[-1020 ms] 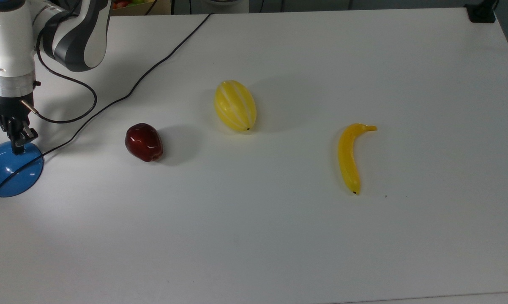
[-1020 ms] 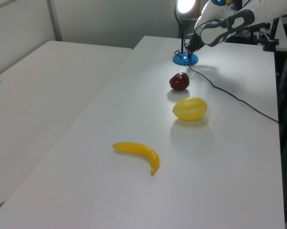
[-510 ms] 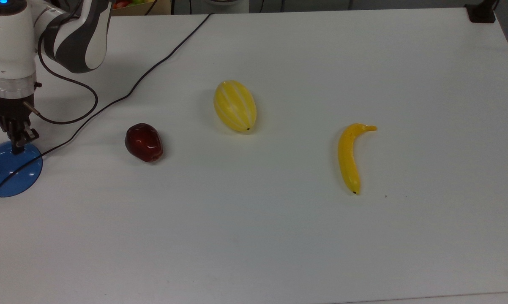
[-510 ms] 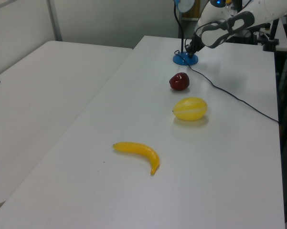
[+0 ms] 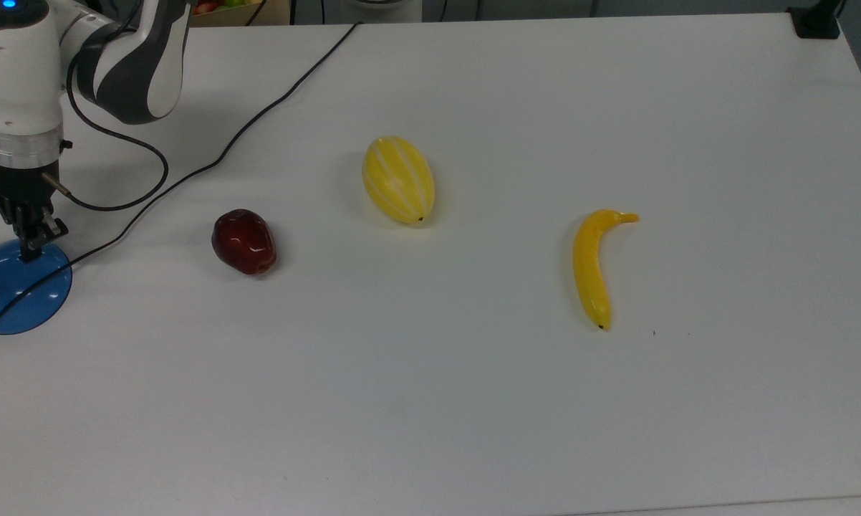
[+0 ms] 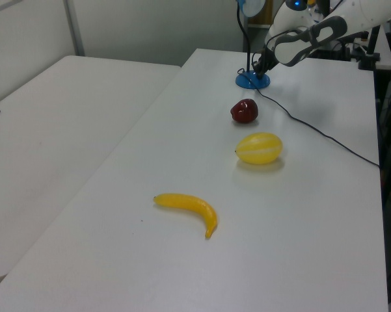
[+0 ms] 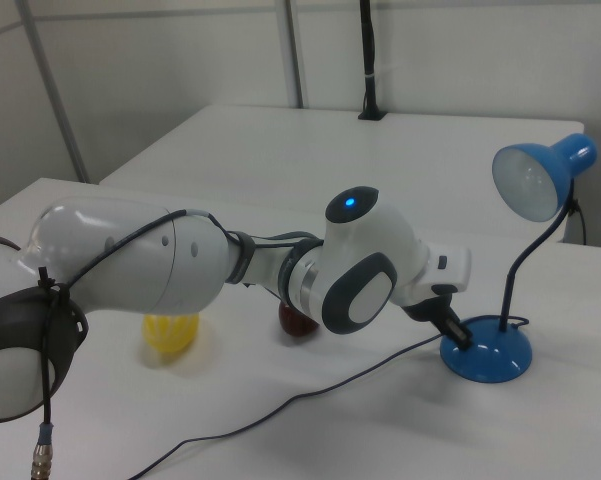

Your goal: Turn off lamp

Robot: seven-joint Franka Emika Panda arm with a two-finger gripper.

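Gripper (image 5: 31, 240) parked on the lamp (image 5: 16, 287) base, shade dark already.

Top view: lamp sits at the table's (image 5: 473, 401) far left edge, fingertips on its rim, pressed together. Left view: apple (image 6: 244, 111) near the base. Right view: shade (image 7: 535, 178) unlit; my guess, dragging sideways could snag the cord (image 7: 310, 395) and tip it.

Glossy opaque blue plastic lamp base (image 5: 18, 287); shiny dark red apple (image 5: 244, 241); smooth glossy yellow banana (image 5: 592, 266); matt white desk (image 5: 473, 401).
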